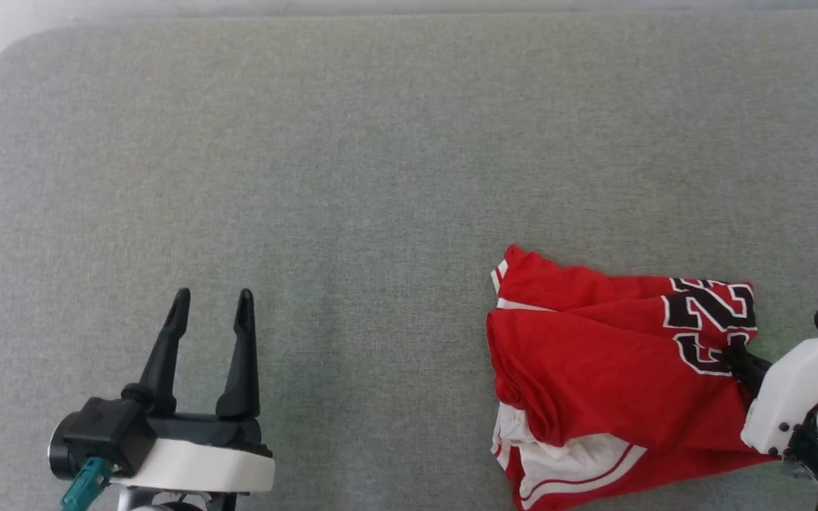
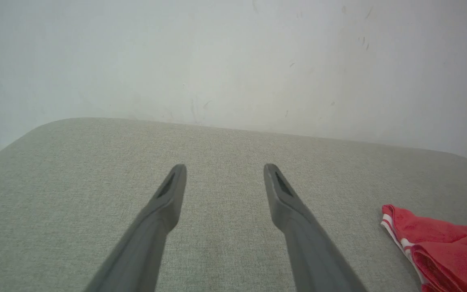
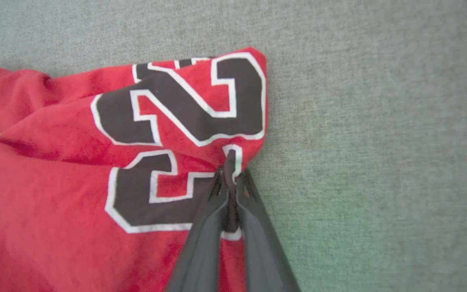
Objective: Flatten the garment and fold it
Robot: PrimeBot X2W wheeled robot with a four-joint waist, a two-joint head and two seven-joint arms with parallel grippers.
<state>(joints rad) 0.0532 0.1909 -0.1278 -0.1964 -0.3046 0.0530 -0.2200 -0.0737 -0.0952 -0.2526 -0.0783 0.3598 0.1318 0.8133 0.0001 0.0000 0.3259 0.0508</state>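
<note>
Red with white sleeves, the jersey T-shirt [image 1: 593,369] lies crumpled in one heap on the grey fabric tabletop [image 1: 380,142], not flat at all. The right claw [image 3: 229,174] is pressed together on its edge. Its two dark fingers pinch a small ridge of red cloth right at their tips, just beside the lower of two black digits [image 3: 114,113] with white outline. The rest of the shirt spreads away to the left of this claw, while to its right there is bare tabletop. The grip is probably taken at the edge because from there the cloth can be pulled outward and the heap opened. This is a judgement, as the shirt is not yet lifted. A white sleeve [image 1: 579,454] with red stripes is tucked under the red body, on the near-left side from the claw, so several layers lie over each other.

The left claw [image 1: 214,298] is spread wide and holds nothing. It stands well apart from the shirt, which is off to its right. In the left wrist view the nearest red corner, with striped trim, shows at the lower right. Likely this claw is kept free to take a second point of the cloth.

Counted: one shirt, two claws with two fingers each, and two digits. The upper digit is a 2; the lower is partly covered by the fingers.
</note>
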